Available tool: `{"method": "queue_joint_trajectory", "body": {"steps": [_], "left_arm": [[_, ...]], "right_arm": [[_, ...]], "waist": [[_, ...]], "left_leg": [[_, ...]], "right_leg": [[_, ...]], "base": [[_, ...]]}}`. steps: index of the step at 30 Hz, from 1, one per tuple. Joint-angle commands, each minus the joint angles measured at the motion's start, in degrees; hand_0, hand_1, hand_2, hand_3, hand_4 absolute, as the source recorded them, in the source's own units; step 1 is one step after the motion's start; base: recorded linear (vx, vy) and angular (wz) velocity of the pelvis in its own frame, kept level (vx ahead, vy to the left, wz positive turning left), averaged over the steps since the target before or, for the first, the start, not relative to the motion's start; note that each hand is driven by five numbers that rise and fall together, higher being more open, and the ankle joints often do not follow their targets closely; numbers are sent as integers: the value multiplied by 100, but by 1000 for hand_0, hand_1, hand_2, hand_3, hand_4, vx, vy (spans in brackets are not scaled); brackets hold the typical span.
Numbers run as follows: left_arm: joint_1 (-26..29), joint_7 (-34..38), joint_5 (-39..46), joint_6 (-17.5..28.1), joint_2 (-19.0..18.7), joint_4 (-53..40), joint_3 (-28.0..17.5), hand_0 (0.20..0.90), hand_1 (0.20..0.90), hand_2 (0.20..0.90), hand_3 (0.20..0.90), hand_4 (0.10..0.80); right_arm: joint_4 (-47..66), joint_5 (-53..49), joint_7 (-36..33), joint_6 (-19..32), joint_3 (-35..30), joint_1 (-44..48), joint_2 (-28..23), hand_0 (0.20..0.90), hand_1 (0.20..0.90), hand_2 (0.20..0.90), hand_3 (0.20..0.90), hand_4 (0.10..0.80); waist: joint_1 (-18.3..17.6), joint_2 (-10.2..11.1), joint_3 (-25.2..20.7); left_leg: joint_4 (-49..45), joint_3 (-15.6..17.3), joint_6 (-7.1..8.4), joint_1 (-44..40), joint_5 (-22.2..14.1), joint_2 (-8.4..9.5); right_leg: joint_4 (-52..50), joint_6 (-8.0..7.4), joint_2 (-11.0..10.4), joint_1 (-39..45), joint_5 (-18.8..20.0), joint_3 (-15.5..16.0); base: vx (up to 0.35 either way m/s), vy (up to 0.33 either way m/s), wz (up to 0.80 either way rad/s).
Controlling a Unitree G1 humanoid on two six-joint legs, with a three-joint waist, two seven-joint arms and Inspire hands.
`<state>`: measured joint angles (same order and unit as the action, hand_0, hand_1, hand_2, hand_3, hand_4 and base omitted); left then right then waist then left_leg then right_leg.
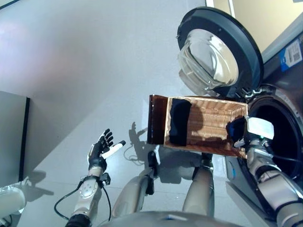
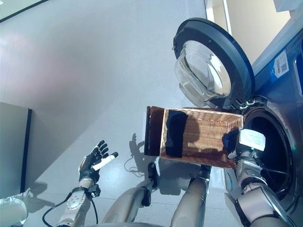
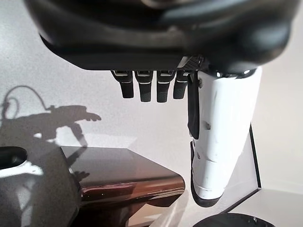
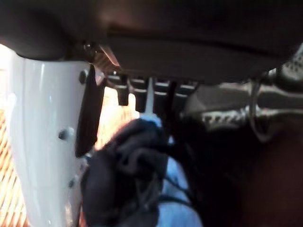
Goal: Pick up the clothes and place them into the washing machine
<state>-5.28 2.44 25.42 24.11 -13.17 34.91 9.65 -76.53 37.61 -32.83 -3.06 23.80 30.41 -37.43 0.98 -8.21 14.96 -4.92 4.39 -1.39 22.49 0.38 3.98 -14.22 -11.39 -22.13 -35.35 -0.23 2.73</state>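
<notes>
The wicker basket (image 1: 215, 120) rests on the dark brown box (image 1: 156, 119) beside the washing machine. A dark garment (image 1: 180, 122) lies across the basket's left end. My right hand (image 1: 258, 128) is at the basket's right end, by the open drum (image 1: 284, 137). It is open around a bunched dark cloth (image 1: 235, 128). In the right wrist view this cloth (image 4: 128, 179) sits between the white-covered thumb (image 4: 42, 142) and the fingers, with some light blue fabric (image 4: 175, 189) beside it. My left hand (image 1: 102, 147) is open and empty over the floor, far left of the basket.
The washing machine's round door (image 1: 218, 56) stands open above the basket. A grey cabinet (image 1: 12, 137) stands at the far left. The brown box's corner also shows in the left wrist view (image 3: 128, 175).
</notes>
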Motion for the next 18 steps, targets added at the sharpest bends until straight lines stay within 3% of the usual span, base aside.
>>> {"method": "queue_joint_trajectory", "body": {"steps": [1,7,18], "left_arm": [[-120,80,1,399,-294,-814,-369,900,900,900,900,800],[-102,126,15,405,-275,-818,-383,900,900,900,900,800],[-144,192,-64,440,-381,-1046,-602,900,900,900,900,800]], "right_arm": [[-175,307,-350,-447,469,543,-399,900,900,900,900,800],[-113,223,-402,-430,448,551,-386,900,900,900,900,800],[95,283,-512,-428,490,602,-418,900,900,900,900,800]], "waist": [[17,43,-81],[-3,43,36],[-79,151,153]], "left_leg": [[-656,-208,695,463,-195,-312],[-1060,-199,663,661,-380,-312],[-2287,-220,645,1283,-906,-471]], "right_leg": [[291,70,-134,117,1110,-422],[-100,129,-92,-106,939,-555],[-1226,244,83,-719,376,-821]], "base": [[0,0,0],[-4,1,1],[-15,-6,1]]}}
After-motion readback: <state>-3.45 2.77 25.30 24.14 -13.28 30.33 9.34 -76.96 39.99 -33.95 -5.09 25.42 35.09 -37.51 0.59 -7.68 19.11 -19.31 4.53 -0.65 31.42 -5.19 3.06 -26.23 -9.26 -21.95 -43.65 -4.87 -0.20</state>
